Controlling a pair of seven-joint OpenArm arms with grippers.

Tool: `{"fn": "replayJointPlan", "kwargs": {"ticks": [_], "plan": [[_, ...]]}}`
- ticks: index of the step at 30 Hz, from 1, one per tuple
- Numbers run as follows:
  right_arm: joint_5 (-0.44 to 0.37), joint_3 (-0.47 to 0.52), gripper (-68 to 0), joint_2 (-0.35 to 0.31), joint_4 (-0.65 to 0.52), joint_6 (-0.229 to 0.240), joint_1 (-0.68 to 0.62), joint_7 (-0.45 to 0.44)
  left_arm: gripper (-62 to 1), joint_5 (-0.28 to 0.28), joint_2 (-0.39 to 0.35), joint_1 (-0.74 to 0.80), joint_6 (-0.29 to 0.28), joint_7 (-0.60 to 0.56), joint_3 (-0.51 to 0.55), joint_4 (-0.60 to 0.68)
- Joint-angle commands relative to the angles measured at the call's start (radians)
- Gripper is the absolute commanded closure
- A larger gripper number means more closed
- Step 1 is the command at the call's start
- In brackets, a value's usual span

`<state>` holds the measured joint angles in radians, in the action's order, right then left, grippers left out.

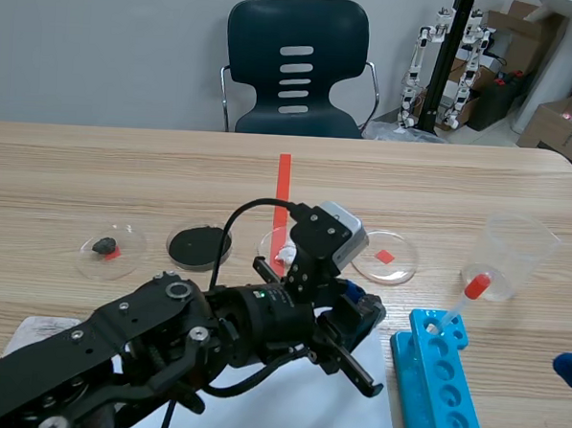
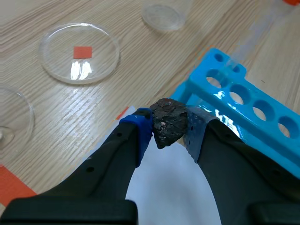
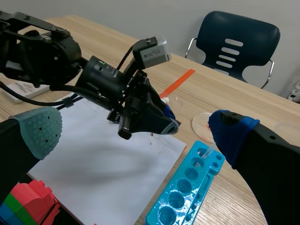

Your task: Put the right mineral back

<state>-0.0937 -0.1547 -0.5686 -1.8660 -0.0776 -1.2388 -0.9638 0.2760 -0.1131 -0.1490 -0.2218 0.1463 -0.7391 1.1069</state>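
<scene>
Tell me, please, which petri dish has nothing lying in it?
The rightmost dish, beside the plastic cup, shows only its red square; the other three each hold something.

The left arm (image 1: pixel 144 350) is stretched in from the lower left over a white sheet (image 1: pixel 290 411), with its gripper (image 1: pixel 361 319) held just beside a blue rack (image 1: pixel 445 390). A red-capped tube (image 1: pixel 462 302) is leaned in the rack's far end, near a clear cup (image 1: pixel 514 257). Behind, four dishes are set in a row: one holding a dark lump (image 1: pixel 103 247), a black dish (image 1: pixel 198 246), a half-hidden dish (image 1: pixel 271 240) and a dish on a red square (image 1: pixel 385 257). A chair (image 1: pixel 296 66) is placed beyond the table (image 1: pixel 97 166).
</scene>
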Motion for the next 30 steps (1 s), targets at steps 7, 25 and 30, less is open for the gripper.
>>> {"fn": "replayJointPlan", "kwargs": {"ticks": [7,25,30], "plan": [[-0.003,0.003,-67.9,-0.005,-0.020,0.000,0.004,-0.018,-7.0,-0.033,0.040,-0.045,0.003,-0.015,0.014,-0.094],[-0.003,0.003,-67.9,-0.005,-0.020,0.000,0.004,-0.018,-7.0,-0.218,0.049,0.011,-0.010,-0.026,0.014,-0.124],[-0.003,0.003,-67.9,-0.005,-0.020,0.000,0.004,-0.018,-7.0,-0.221,0.048,0.019,-0.010,-0.036,0.014,-0.124]]}}
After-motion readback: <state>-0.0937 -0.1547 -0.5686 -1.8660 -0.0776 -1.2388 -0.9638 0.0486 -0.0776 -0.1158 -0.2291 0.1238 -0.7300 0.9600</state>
